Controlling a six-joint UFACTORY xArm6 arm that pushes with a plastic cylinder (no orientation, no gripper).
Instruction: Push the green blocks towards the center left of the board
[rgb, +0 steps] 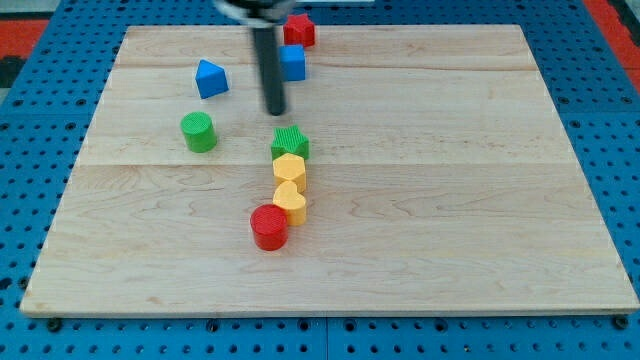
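My tip sits just above the green star, apart from it and slightly to the view's left; being a bare rod, it has no claw and holds nothing. The green cylinder stands well to the star's left. The yellow blocks touch the star from below, with the red cylinder under them. Pushing down on the star from here would likely drive that whole chain downward, not leftward. The blue cube behind my rod could get nudged.

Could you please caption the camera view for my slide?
My tip sits just above the green star block, with the green cylinder off to the view's left.
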